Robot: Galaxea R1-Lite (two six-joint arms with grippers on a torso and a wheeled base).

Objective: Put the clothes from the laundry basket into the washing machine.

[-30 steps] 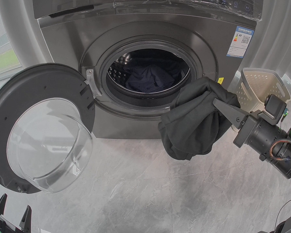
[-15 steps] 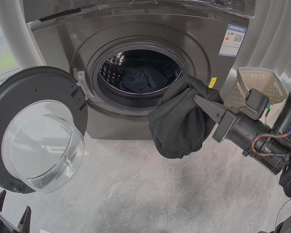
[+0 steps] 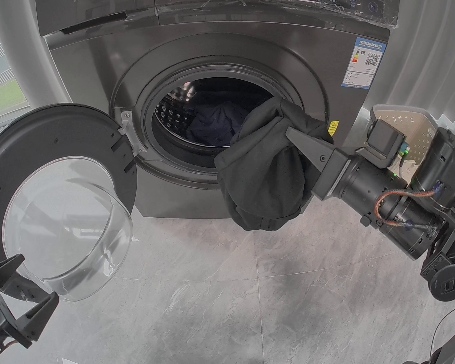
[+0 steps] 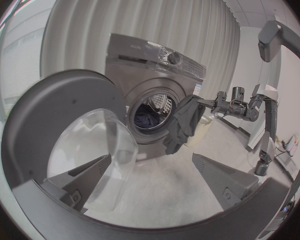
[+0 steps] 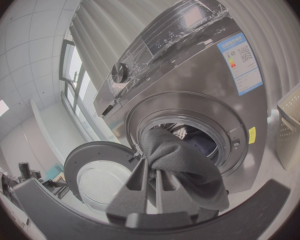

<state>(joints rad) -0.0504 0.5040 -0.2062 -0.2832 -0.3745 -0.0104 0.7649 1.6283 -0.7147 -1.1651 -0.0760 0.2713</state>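
The grey washing machine (image 3: 106, 72) stands with its round door (image 3: 50, 142) swung out to the left. A dark blue garment (image 3: 215, 122) lies inside the drum. My right gripper (image 3: 290, 133) is shut on a black garment (image 3: 263, 173), held at the lower right rim of the drum opening, its bulk hanging down outside. The wrist view shows the right gripper (image 5: 151, 165) clamped on the bunched black garment (image 5: 183, 164). The beige laundry basket (image 3: 419, 122) stands on the floor right of the machine, behind the right arm. My left gripper (image 3: 30, 284) is open, low beside the door.
The open door's glass bowl (image 3: 71, 223) juts out over the floor at the left. Grey tiled floor (image 3: 237, 289) lies free in front of the machine. A pleated curtain (image 3: 435, 51) hangs behind the basket.
My right gripper has carried the black garment left to the drum's rim. My left gripper has risen further into the head view. The camera shifted slightly at first.
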